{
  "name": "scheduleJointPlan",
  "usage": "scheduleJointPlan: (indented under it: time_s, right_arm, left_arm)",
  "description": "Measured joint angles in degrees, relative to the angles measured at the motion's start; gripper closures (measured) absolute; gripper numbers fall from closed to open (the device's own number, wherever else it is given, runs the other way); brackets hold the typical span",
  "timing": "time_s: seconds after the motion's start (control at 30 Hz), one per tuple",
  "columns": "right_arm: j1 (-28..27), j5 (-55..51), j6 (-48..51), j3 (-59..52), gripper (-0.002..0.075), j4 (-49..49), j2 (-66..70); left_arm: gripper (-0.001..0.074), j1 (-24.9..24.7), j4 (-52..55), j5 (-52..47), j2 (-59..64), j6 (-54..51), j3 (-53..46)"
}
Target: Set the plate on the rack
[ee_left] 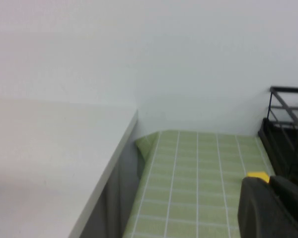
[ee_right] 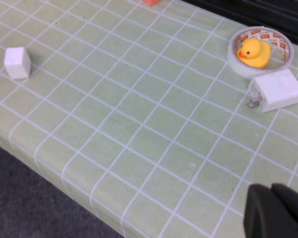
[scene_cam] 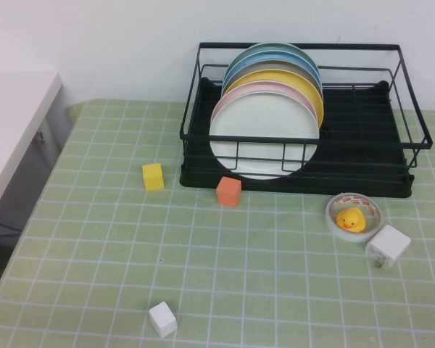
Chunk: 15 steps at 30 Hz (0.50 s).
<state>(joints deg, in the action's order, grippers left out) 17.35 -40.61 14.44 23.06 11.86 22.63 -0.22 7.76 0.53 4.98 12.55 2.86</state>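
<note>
The plate [scene_cam: 264,134], pale mint-white, stands upright on edge as the front one in a row of several plates in the black wire rack [scene_cam: 362,156]. A pale pink plate [scene_cam: 235,98] and a yellow plate [scene_cam: 308,87] stand right behind it. Neither gripper shows in the high view. My left gripper [ee_left: 270,186] is shut and empty, in front of the table's left part, with the rack's end [ee_left: 285,134] beyond it. My right gripper [ee_right: 272,191] is shut and empty above the table's front right part.
A yellow block [scene_cam: 153,176] lies left of the rack and an orange block [scene_cam: 229,191] in front of it. A white cube [scene_cam: 163,319] is near the front edge. A tape ring [scene_cam: 333,210] holding a rubber duck [scene_cam: 350,220] and a white charger [scene_cam: 388,246] lie front right. A white counter [scene_cam: 14,123] stands left.
</note>
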Motion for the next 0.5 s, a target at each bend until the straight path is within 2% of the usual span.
scheduleJointPlan:
  time_s: [0.5]
  right_arm:
    - [0.0,-0.12,0.0,0.0,0.0726,0.0,0.0]
  left_arm:
    - [0.0736,0.0,0.0,0.0,-0.42,0.0,0.0]
